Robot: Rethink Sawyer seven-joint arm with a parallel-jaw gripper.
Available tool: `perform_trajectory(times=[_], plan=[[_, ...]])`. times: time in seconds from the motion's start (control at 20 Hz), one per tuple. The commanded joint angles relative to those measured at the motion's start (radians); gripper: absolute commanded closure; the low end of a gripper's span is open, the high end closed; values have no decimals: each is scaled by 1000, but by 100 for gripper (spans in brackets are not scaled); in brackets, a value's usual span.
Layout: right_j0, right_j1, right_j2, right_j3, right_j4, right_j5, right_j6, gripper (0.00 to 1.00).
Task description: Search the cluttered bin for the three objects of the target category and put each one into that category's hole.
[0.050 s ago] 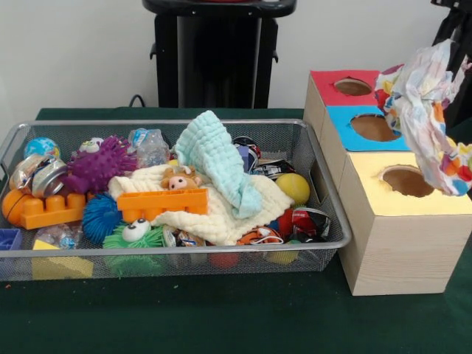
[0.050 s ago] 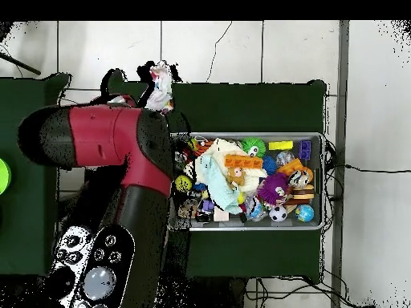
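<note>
A crumpled patterned cloth (image 1: 424,110) hangs in mid air over the wooden box, just above and right of the yellow hole (image 1: 407,181). It dangles from my gripper (image 1: 456,33), a dark shape at the top right corner, shut on the cloth's upper end. In the overhead view the same cloth (image 2: 160,87) pokes out past the red arm (image 2: 120,144), which hides the box. A mint green cloth (image 1: 216,158) and a cream cloth (image 1: 221,210) lie in the wire bin (image 1: 169,254) on top of the toys.
The box also has a red hole (image 1: 352,86) and a blue hole (image 1: 375,127). The bin holds an orange brick (image 1: 162,203), a purple spiky ball (image 1: 99,166), a yellow ball (image 1: 293,187) and several other toys. The box stands against the bin's right end.
</note>
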State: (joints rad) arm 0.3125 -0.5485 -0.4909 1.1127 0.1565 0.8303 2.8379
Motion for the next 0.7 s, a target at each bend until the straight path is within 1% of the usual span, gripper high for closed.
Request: perform_trajectory(times=[0.05,0.1,0.2,0.25,0.35,0.55,0.7], plan=[[-36,-101,176,264,-94,-63,-281,100],[-34,-111,180,273,-104,-57,-280,100],[-34,-139,192,308,-119,-69,-269,100],[-30,-153,191,327,-128,-86,-244,100],[-31,-171,201,352,-139,-85,-239,100],[-33,-185,223,373,-172,-70,-227,100],[-28,-187,231,393,-196,-88,-192,100]])
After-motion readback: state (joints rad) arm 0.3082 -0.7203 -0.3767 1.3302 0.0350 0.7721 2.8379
